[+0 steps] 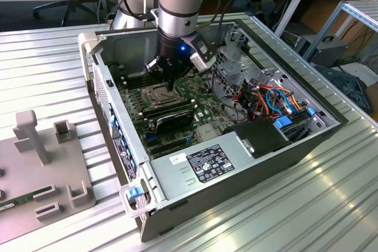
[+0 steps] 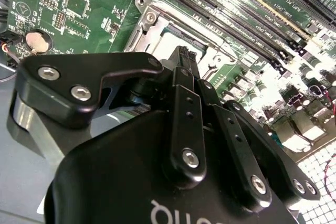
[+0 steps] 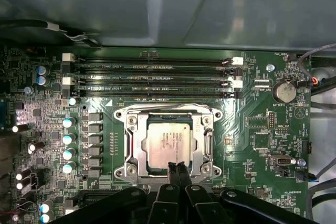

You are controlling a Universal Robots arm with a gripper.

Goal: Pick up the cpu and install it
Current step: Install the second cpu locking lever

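Observation:
In the first wrist view the cpu (image 3: 168,141), a small square chip with a dull silver top, lies flat inside the square socket frame (image 3: 132,145) on the green motherboard. My gripper (image 3: 177,167) is shut, its two black fingers pressed together with nothing between them. Their tips sit over the cpu's edge, at the middle of one side. In the second wrist view the fingers (image 2: 185,72) point down at the socket, with part of the cpu (image 2: 170,36) showing past them. In the exterior view the gripper (image 1: 170,85) hangs inside the open computer case over the socket (image 1: 157,94).
Several long black memory slots (image 3: 152,77) run beside the socket. Cables (image 1: 266,95), drive bays and the power supply (image 1: 201,166) fill the exterior view's right side of the case (image 1: 112,116). A grey fixture tray (image 1: 41,169) lies outside the case on the exterior view's left.

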